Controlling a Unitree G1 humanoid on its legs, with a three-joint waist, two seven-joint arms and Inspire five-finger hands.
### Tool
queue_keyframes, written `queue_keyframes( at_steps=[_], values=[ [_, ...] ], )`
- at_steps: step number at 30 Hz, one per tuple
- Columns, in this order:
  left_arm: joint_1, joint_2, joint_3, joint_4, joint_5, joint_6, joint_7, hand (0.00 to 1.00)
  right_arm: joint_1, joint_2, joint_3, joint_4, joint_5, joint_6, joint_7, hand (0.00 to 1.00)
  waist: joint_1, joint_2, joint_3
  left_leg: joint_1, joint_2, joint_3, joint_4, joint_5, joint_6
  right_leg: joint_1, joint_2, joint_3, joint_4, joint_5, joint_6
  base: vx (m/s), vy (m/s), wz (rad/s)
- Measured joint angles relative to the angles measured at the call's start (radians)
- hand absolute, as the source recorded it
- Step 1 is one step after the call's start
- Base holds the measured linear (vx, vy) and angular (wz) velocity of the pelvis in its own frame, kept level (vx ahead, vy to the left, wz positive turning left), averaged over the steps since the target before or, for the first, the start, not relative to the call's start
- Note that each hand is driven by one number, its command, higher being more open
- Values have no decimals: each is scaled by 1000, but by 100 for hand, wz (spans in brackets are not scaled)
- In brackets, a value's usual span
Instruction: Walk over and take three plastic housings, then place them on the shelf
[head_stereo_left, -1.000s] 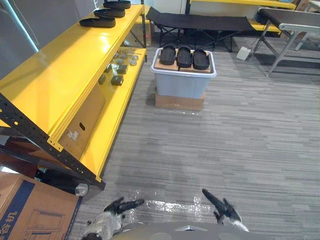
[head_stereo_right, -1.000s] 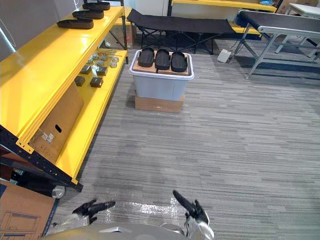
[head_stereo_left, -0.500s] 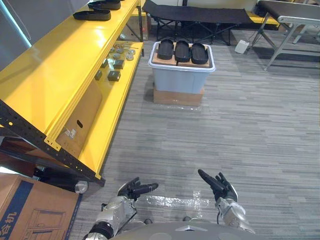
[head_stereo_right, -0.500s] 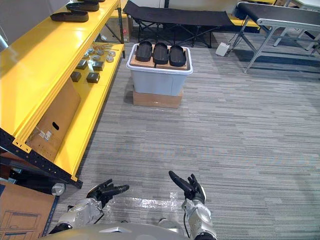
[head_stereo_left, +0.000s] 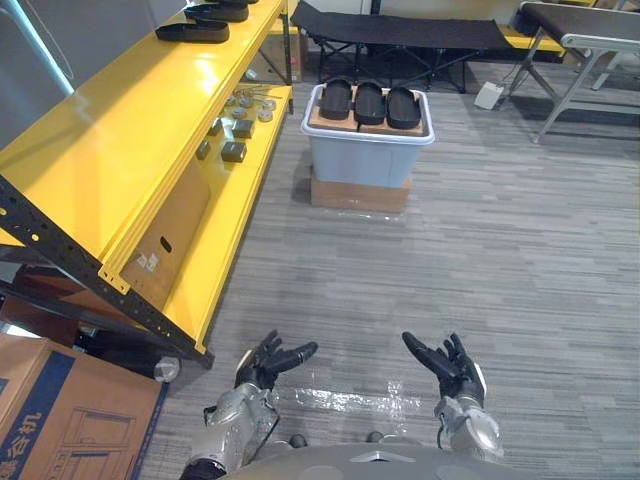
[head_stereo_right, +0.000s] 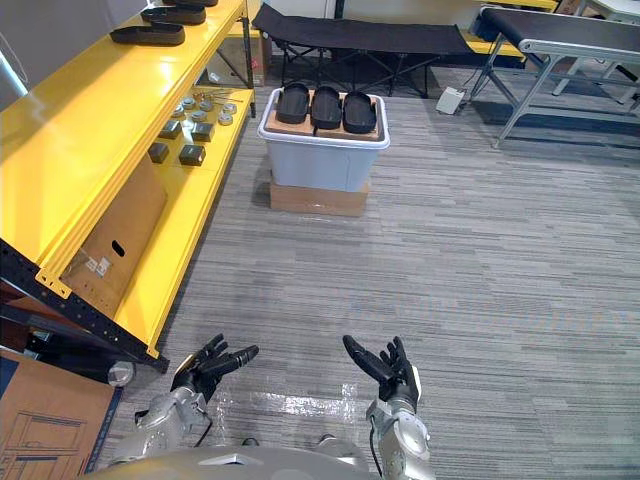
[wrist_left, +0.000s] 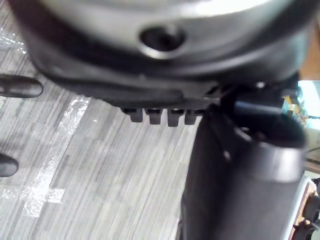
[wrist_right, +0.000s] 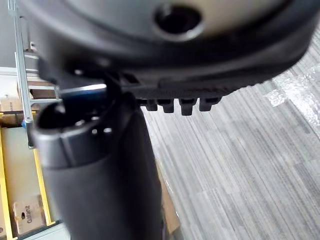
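Housings (head_stereo_left: 369, 103): three on bin (head_stereo_left: 365, 165), upper centre, untaken.
Left hand (head_stereo_left: 262, 362): bottom edge, fingers spread, empty.
Right hand (head_stereo_left: 452, 370): likewise spread, empty.
Remaining: approach, pick-ups, shelf (head_stereo_left: 120, 140) placement.

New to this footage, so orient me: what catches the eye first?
The long yellow shelf along the left dominates. Ahead, three black housings sit side by side atop a grey bin. The left hand and right hand hover open, low in front.

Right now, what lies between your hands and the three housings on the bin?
Bare grey floor, from left hand and right hand to the housings, in the left eye view.
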Motion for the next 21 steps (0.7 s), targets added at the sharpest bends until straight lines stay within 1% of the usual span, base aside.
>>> queue_keyframes(
  at_steps=[4,6,7,8,9,10,11,12,13,14,15,16,17,18,19,20,21],
  values=[
    [1,3,-29,-58,1,2,-2,100,-12,-1,24,-8,1,0,-13,100,4,1,0,-3,1,18,1,-3,-4,-21,0,24,20,-1,-1,5,13,-16],
    [-4,4,-32,-89,2,8,-16,100,-17,0,36,-32,1,3,-25,100,2,2,1,-19,3,26,21,-17,3,-66,-8,39,103,-23,-2,5,29,-15],
    [-5,4,-32,-95,2,11,-21,100,-16,0,34,-37,1,3,-26,100,0,3,3,-23,6,27,32,-29,7,-89,-10,43,150,-33,-2,-4,29,-4],
    [-4,3,-34,-107,4,22,-24,100,-15,-1,32,-41,1,3,-31,100,-2,9,7,-28,15,27,53,-48,8,-128,-13,46,238,-40,0,-36,59,2],
    [-1,7,-40,-120,8,29,-35,100,-2,0,33,-53,1,5,-43,100,-7,12,16,-33,27,25,94,-70,12,-192,-23,44,395,-41,-2,-42,67,6],
    [-1,10,-40,-123,12,35,-42,100,7,0,35,-54,1,5,-43,100,-11,6,23,-31,30,23,114,-85,21,-227,-33,45,470,-41,-3,-47,69,7],
    [-1,12,-40,-125,12,44,-44,100,12,0,36,-54,1,5,-44,100,-10,4,28,-30,31,21,129,-95,29,-243,-41,47,507,-46,-6,-22,55,6],
    [1,16,-42,-124,12,59,-45,100,24,2,39,-54,1,8,-43,100,-14,5,36,-31,34,20,149,-111,36,-261,-41,47,527,-75,-32,-1,58,4],
    [0,30,-44,-124,12,77,-45,100,30,2,45,-54,1,8,-42,100,-20,2,42,-32,40,18,165,-126,40,-277,-33,46,500,-89,-28,22,50,3],
    [0,35,-45,-124,12,86,-46,100,31,2,47,-54,0,8,-42,100,-22,1,47,-31,43,17,171,-132,41,-286,-27,47,476,-91,-26,51,24,1],
    [-1,46,-48,-122,12,94,-46,100,35,2,48,-54,0,8,-41,100,-25,2,58,-31,54,16,186,-144,36,-301,-9,47,406,-86,-20,60,9,1],
    [-1,49,-51,-121,12,95,-45,100,39,2,48,-53,0,9,-42,100,-25,3,61,-33,59,16,197,-149,28,-309,1,47,360,-77,-8,109,-3,5],
    [2,53,-56,-119,12,96,-46,100,47,2,48,-53,-2,9,-41,100,-24,5,65,-32,64,14,210,-161,13,-315,11,48,264,-53,19,168,-39,11],
    [3,57,-63,-119,12,96,-50,100,57,2,49,-53,-5,8,-38,100,-23,-6,67,-28,64,14,230,-180,-4,-314,9,48,191,-23,21,196,-69,12],
    [4,57,-63,-119,12,96,-53,100,61,1,49,-53,-11,8,-36,100,-21,-15,65,-24,63,13,241,-192,-12,-309,8,47,173,-8,15,236,-127,8],
    [12,58,-65,-119,11,96,-58,100,69,1,56,-54,-23,8,-31,100,-18,-18,69,-11,61,13,263,-221,-28,-306,6,48,166,4,4,272,-181,3],
    [23,59,-67,-119,8,96,-58,100,75,1,66,-54,-33,8,-18,100,-19,-31,60,4,62,10,282,-254,-42,-302,7,48,176,22,-27,373,-248,0]
  ],
)
